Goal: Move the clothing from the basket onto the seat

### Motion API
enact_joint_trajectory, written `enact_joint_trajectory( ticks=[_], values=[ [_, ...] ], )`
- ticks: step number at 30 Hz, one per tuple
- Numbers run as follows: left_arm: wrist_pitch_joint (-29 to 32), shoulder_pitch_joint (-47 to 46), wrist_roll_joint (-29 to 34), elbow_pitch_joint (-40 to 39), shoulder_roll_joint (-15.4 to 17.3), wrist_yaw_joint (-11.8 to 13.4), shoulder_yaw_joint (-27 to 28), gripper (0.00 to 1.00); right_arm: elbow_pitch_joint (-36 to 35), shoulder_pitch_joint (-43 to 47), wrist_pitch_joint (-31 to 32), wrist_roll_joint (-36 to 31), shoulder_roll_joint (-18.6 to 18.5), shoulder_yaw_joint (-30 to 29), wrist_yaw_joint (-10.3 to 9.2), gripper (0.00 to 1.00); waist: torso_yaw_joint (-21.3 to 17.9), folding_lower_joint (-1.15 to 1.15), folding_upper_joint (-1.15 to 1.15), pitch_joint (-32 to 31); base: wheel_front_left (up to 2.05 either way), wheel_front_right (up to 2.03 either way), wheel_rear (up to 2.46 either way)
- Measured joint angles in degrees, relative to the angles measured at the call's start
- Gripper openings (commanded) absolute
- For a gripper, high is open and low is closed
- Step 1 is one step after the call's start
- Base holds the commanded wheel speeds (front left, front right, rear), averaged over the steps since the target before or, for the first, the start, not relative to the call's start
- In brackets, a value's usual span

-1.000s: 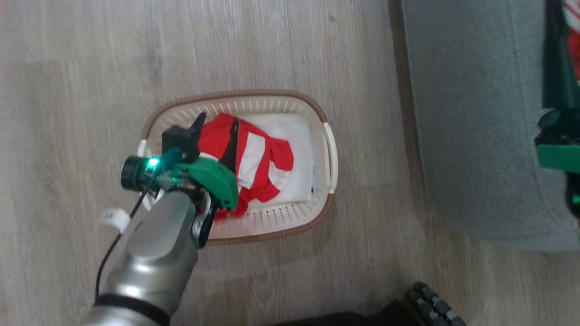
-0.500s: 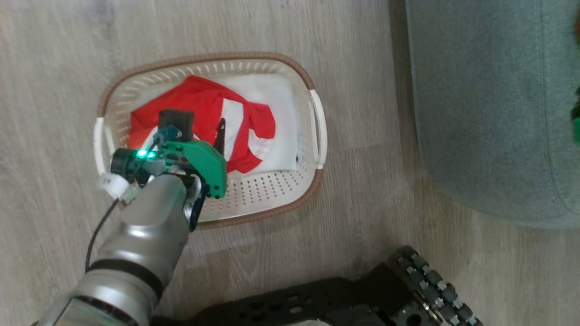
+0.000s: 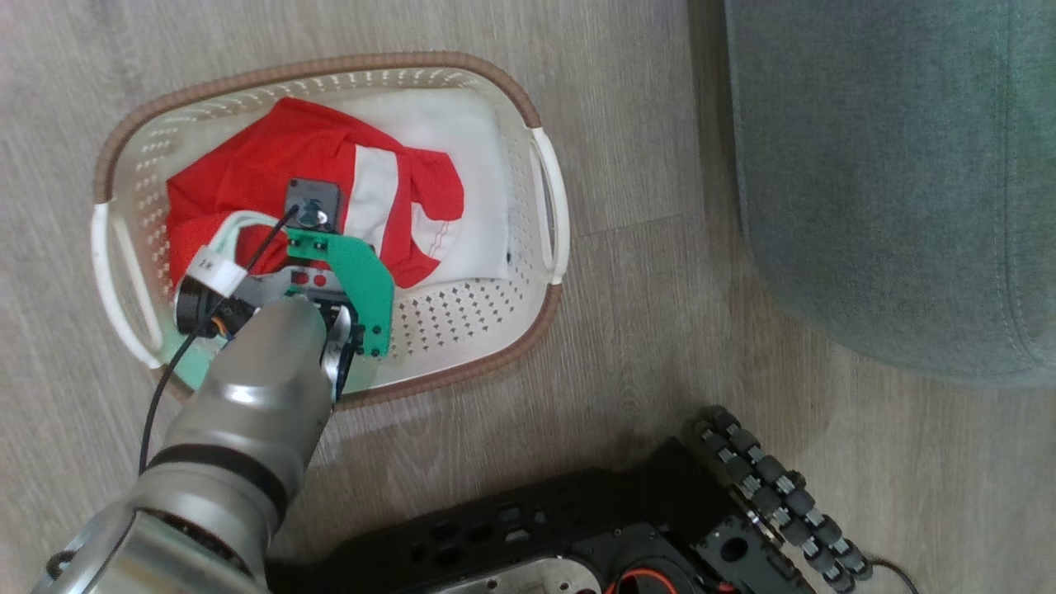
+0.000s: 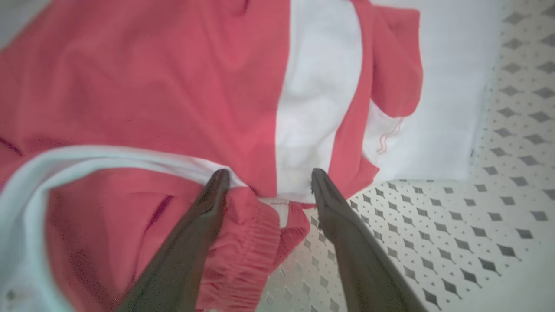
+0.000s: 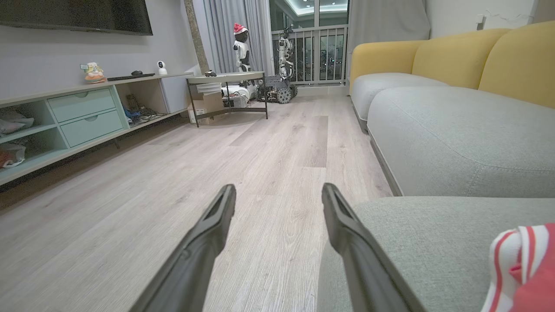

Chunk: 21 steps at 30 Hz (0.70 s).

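Red clothing (image 3: 247, 169) crumpled in basket (image 3: 462, 326), seat (image 3: 891, 165) beside

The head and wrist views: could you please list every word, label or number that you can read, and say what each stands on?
No text reads clearly in these views.
white tag: dark marks, too small to read.
clothing in the basket: red with white stripes, no lettering showing.
striped garment on the seat: no lettering showing.
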Motion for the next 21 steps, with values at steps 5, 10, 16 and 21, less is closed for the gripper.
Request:
enact_joint_trajectory(
  ticks=[5,10,16,21],
  values=[
    [3.37,-0.40,1.60,0.86,0.01,0.11,-2.30,1.00,-0.27,-1.10,0.00,0.00,0.35,0.04,0.00,1.00,-0.75,-0.01,0.00,1.52,0.00,0.00,0.00],
    [4.15,-1.52,2.10,1.15,0.38,0.54,-3.27,1.00,-0.34,-1.19,0.00,0.00,0.38,0.07,0.00,1.00,-1.17,0.00,0.00,2.69,0.00,0.00,0.00],
    [4.20,-1.93,1.93,1.33,0.48,0.54,-3.43,0.37,-0.29,-1.19,0.00,-0.01,0.45,0.33,0.00,1.00,-1.18,-0.01,0.00,2.94,0.00,0.00,0.00],
    [1.55,-1.95,1.30,1.42,0.55,-0.07,-3.33,0.00,-0.02,-1.22,0.00,-0.20,0.46,0.90,0.00,1.00,-1.05,-0.01,0.00,2.06,0.00,0.00,0.00]
  ],
)
